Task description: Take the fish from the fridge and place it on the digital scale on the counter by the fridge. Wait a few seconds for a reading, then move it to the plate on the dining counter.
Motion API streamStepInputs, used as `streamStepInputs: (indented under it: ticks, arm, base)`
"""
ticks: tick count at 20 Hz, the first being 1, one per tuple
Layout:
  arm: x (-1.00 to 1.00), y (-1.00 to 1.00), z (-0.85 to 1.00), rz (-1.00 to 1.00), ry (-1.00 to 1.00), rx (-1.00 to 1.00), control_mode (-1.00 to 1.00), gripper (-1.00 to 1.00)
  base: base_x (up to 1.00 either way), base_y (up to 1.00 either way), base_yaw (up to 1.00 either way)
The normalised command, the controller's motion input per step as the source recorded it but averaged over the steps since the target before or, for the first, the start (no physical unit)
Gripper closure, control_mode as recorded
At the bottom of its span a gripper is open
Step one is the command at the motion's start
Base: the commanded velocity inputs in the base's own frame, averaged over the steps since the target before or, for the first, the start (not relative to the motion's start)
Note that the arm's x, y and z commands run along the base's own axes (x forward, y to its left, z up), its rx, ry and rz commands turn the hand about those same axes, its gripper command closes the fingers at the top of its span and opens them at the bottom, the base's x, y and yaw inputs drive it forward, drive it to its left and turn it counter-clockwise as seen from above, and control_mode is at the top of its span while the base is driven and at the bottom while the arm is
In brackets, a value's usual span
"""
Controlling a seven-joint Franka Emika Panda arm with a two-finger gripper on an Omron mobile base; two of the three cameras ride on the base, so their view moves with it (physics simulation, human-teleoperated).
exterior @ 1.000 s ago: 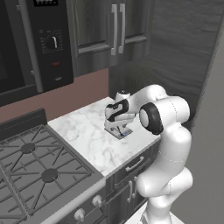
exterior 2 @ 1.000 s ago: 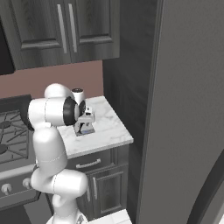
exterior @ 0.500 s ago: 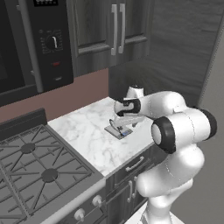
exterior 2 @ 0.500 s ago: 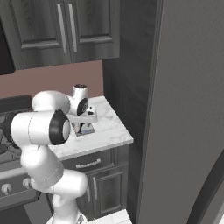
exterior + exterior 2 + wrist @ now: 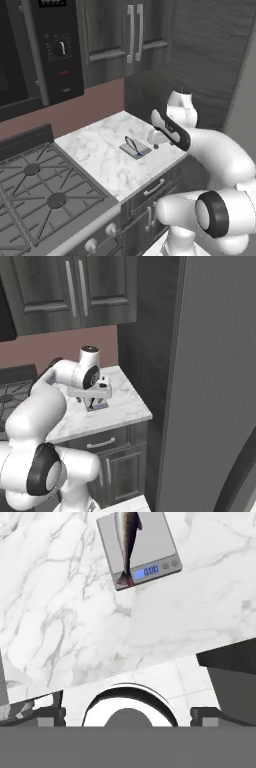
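lying lengthwise on the digital scale is the fish, tail toward the bluish display strip, both resting on the marble tabletop between the stove and the fridge. pincer hangs off to one side of them, released wide, holding nothing, clear of the fish.

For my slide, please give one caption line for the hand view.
Fish lying on the digital scale on the marble counter, seen from the open end effector.
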Motion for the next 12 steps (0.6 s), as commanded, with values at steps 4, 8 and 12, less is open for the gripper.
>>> streamStepInputs:
  ticks: [4, 8, 12]
  arm:
    - [-1.0, 0.0, 0.42, 0.08, 0.0, 0.0, -1.0, -1.0]
    - [-0.98, 0.0, 0.22, 0.12, 0.0, 0.0, -1.0, -1.0]
    - [-0.59, 0.0, 0.1, 0.13, -0.03, 0.0, -1.0, -1.0]
  base:
    - [0.0, 0.0, 0.0]
    - [0.0, 0.0, 0.0]
    - [0.0, 0.0, 0.0]
